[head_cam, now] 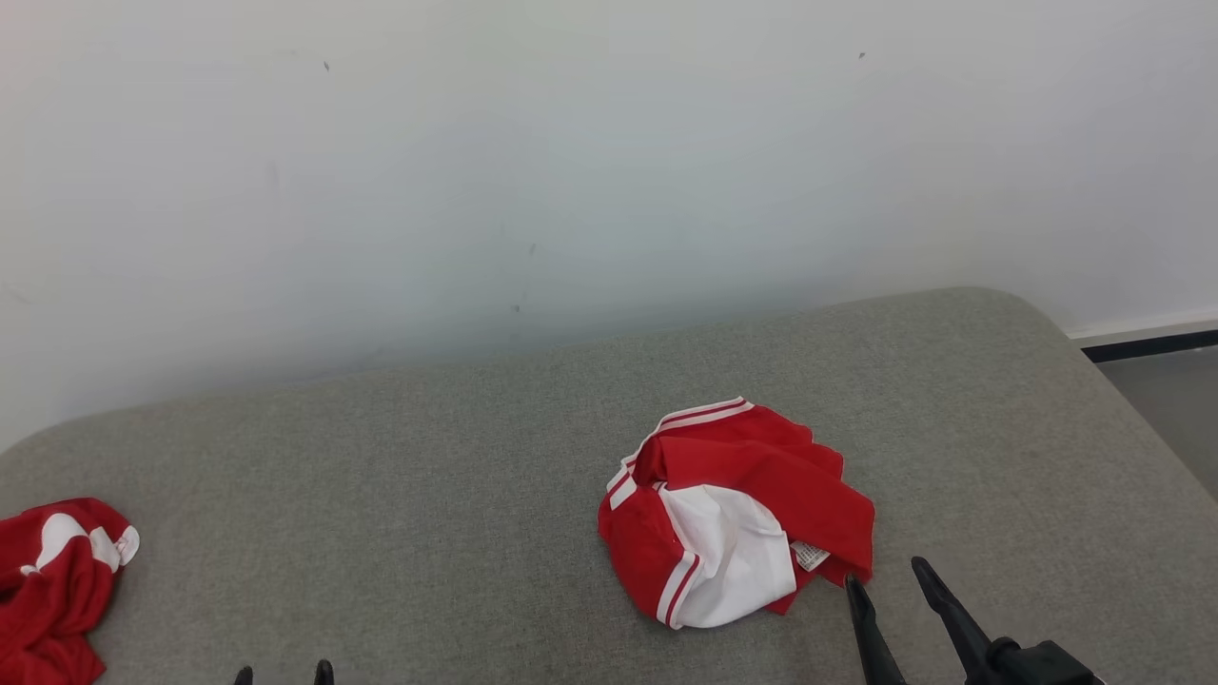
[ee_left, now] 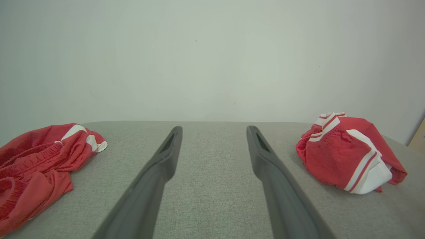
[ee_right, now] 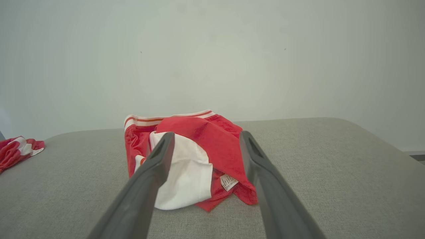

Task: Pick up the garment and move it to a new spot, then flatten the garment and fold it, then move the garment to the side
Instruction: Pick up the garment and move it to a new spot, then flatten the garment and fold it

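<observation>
A crumpled red and white garment (head_cam: 733,514) lies in a heap on the grey padded table (head_cam: 428,476), right of centre. It shows at the right in the left wrist view (ee_left: 348,152) and dead ahead in the right wrist view (ee_right: 196,159). My right gripper (head_cam: 887,576) stands open just at the heap's near right edge, nothing between its fingers (ee_right: 156,159). Only the tips of my left gripper (head_cam: 284,672) peek in at the bottom edge, open and empty, well left of the heap, with its fingers (ee_left: 166,152) over bare fabric.
A second red and white garment (head_cam: 52,580) lies bunched at the table's left edge, also in the left wrist view (ee_left: 40,162). A white wall (head_cam: 571,171) runs behind the table. The table's rounded right corner (head_cam: 1028,323) drops to the floor (head_cam: 1170,390).
</observation>
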You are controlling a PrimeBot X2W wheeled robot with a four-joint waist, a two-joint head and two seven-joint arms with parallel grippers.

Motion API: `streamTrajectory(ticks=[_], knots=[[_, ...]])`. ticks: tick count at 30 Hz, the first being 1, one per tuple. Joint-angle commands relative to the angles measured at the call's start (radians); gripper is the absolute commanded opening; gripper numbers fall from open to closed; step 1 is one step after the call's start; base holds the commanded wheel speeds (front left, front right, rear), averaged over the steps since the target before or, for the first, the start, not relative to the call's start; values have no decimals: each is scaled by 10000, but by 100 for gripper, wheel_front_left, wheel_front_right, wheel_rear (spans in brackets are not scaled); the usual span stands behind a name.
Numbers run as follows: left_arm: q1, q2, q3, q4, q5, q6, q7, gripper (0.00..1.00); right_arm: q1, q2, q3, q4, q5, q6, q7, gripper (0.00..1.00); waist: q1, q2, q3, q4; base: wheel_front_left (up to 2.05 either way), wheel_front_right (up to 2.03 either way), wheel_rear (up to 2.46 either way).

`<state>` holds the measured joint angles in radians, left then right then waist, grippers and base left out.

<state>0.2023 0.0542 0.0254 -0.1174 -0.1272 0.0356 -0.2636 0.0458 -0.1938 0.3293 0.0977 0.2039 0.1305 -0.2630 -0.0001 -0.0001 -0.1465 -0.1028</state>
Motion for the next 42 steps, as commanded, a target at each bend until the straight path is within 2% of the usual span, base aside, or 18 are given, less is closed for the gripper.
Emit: streamTrajectory(ticks=[1, 17, 30, 36, 42], knots=[[233, -13, -29, 74, 158, -9, -14, 100, 167, 26, -16, -37, -91, 4, 3, 100, 1, 1, -6, 9, 0, 0, 0], [107, -37, -370, 793, 158, 314, -14, 100, 220, 54, -15, 130, -119, 4, 3, 100, 1, 1, 26, 56, 0, 0, 0], [-220, -39, -553, 963, -92, 319, -14, 100, 231, 100, -76, 233, 8, 4, 5, 100, 1, 1, 80, 81, 0, 0, 0], [-687, -40, -973, 1263, -475, -84, -14, 100, -29, -9, 1, 156, 121, 4, 5, 100, 1, 1, 276, -25, 0, 0, 0], [-1748, -34, -1794, 1900, -493, -409, -14, 100, -277, -206, -101, 93, 155, 4, 3, 100, 1, 1, 613, -196, 0, 0, 0]])
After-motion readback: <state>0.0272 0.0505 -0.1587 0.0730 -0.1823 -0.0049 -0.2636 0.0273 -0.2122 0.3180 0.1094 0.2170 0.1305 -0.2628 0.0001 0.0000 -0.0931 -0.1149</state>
